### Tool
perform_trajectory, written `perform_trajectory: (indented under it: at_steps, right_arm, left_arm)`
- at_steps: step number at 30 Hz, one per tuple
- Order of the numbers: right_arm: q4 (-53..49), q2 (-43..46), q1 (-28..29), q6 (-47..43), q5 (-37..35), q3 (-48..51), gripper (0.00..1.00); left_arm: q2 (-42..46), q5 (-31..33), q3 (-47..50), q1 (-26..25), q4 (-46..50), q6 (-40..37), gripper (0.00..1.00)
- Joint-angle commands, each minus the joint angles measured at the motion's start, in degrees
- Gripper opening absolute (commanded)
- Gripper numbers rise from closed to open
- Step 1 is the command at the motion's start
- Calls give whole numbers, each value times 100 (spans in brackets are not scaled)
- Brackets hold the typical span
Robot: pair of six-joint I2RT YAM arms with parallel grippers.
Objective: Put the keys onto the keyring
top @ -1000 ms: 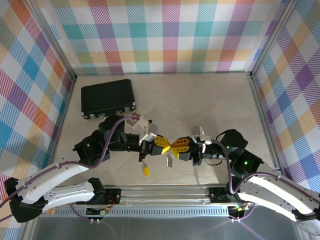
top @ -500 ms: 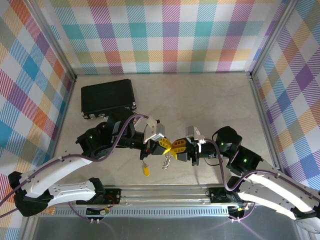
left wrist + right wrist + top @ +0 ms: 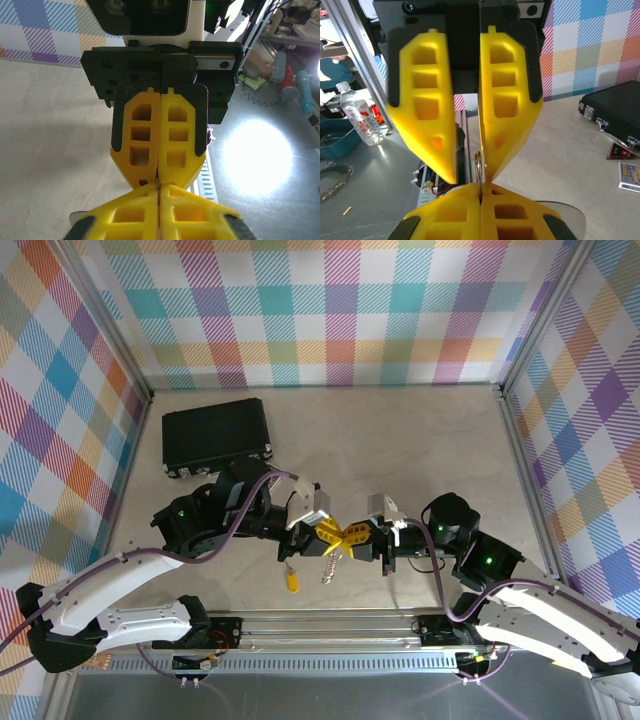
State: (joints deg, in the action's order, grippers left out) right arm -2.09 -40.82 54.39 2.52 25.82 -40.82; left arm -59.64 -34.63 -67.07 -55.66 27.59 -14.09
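Case (image 3: pixel 215 435) at far left of desk (image 3: pixel 400 440); key (image 3: pixel 291 582) lying on desk below left jaws, which stand narrowly parted; keyring (image 3: pixel 331 564) hanging above desk, pinched in closed right jaws.

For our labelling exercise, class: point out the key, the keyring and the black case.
key (image 3: pixel 291 582): top external view, on its yellow head.
keyring (image 3: pixel 330 564): top external view, on its hanging silver pieces.
black case (image 3: pixel 215 433): top external view, middle of its lid.
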Motion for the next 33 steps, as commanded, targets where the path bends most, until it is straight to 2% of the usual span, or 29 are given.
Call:
perform_trajectory:
  at_steps: [1,3,6,13,19,30,33]
  right_arm:
    - [847,133,10,199,-123,186,0]
    - [1349,258,12,359,-230,441,0]
    - [2308,359,11,635,-262,848,0]
    - [3991,233,10,1124,25,1390,0]
    - [4398,216,10,1281,120,1477,0]
    - [4527,160,10,1319,151,1466,0]
    - [4498,131,10,1312,151,1445,0]
  left_arm:
    - [378,171,333,-21,-786,403,28]
    - [635,415,616,-15,-1354,692,29]
    - [971,448,1057,-18,-2119,1090,29]
    - [980,302,1339,-15,-2900,1621,27]
    - [954,226,1429,-20,-3091,1681,27]
    - [871,-67,1494,-15,-3228,1768,27]
    - [823,-165,1499,-15,-3323,1828,23]
